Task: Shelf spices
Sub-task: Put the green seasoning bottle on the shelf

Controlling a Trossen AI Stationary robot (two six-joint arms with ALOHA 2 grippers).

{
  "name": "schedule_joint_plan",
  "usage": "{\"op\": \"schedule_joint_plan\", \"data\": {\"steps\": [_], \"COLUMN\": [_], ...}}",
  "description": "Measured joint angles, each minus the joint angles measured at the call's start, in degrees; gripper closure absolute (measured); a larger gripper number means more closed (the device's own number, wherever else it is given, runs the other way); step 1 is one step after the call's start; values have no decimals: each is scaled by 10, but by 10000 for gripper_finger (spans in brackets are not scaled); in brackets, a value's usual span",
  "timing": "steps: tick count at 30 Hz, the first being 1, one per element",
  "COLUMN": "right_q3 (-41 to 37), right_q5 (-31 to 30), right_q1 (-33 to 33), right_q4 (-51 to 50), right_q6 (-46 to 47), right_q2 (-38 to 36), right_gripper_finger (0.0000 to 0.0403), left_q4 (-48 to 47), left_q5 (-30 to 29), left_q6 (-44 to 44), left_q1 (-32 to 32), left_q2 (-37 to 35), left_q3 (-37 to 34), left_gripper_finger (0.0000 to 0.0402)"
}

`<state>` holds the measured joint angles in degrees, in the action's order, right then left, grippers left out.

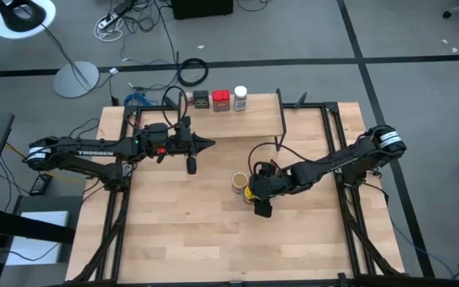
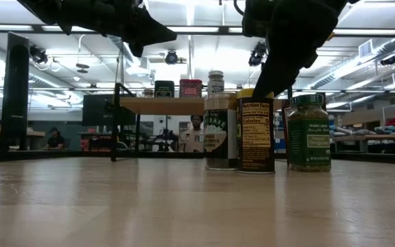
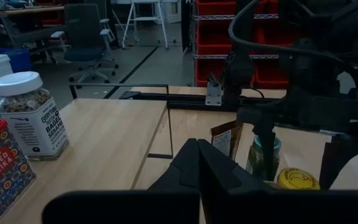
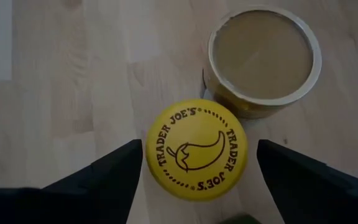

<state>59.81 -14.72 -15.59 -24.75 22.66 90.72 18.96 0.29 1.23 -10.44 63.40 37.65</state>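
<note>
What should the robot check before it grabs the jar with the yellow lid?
1. Right gripper open: ok, its fingers stand apart.
2. Yellow-lidded jar between those fingers: ok, one finger on each side.
3. Fingers touching the jar yet: no.
4. Tan-capped jar out of the way: not ok, it stands right beside the yellow-lidded jar.
5. Room on the shelf: ok, bare board beside the white-lidded jar.
6. Left gripper clear: ok, shut, near the shelf, away from the jars.

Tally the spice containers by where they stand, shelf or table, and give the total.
On the shelf: 4 — small jar, dark tin, red tin, white-lidded jar.
On the table: 3 — tan-capped jar, yellow-lidded jar, green jar.
Total: 7
</note>
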Motion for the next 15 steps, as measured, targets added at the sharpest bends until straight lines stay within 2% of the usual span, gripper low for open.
{"op": "schedule_joint_plan", "data": {"steps": [15], "right_q3": [9], "right_q5": [5], "right_q1": [0], "right_q4": [-6], "right_q6": [2], "right_q2": [-10], "right_gripper_finger": [90], "left_q4": [-5], "left_q5": [0], "left_q6": [0], "left_q1": [0], "left_q2": [0], "left_q3": [0], "left_gripper_finger": [401]}}
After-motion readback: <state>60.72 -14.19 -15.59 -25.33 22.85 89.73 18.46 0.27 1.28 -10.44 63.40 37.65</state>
